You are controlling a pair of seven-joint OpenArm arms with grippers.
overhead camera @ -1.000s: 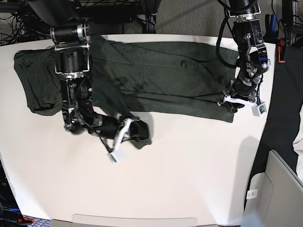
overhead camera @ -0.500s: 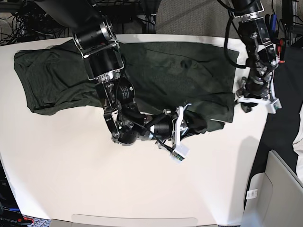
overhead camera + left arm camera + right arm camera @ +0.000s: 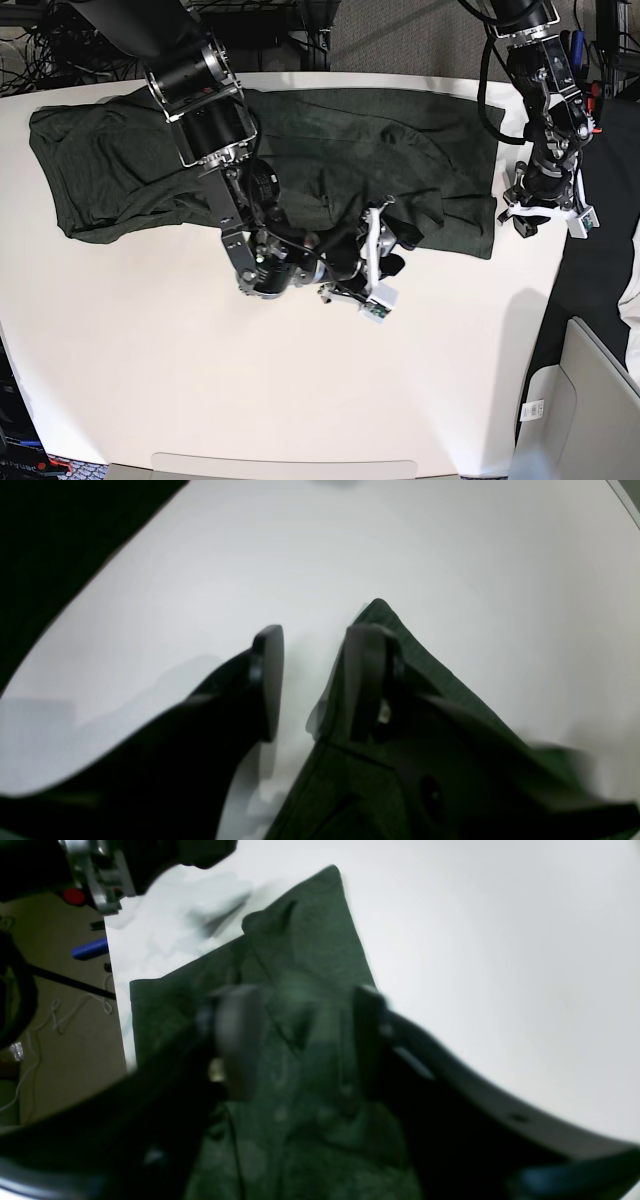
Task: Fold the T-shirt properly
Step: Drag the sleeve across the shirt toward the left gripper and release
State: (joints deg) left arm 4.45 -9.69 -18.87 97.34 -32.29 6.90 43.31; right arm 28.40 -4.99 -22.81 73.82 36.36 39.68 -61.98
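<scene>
Lying under the right end effector (image 3: 300, 1040), jaws apart, ungripped: the T-shirt (image 3: 305, 965).

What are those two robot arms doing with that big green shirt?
They are folding the T-shirt on a white table. The right gripper is at the shirt's front edge with its jaws open above the cloth. The left gripper waits open beside the shirt's corner, holding nothing.
</scene>
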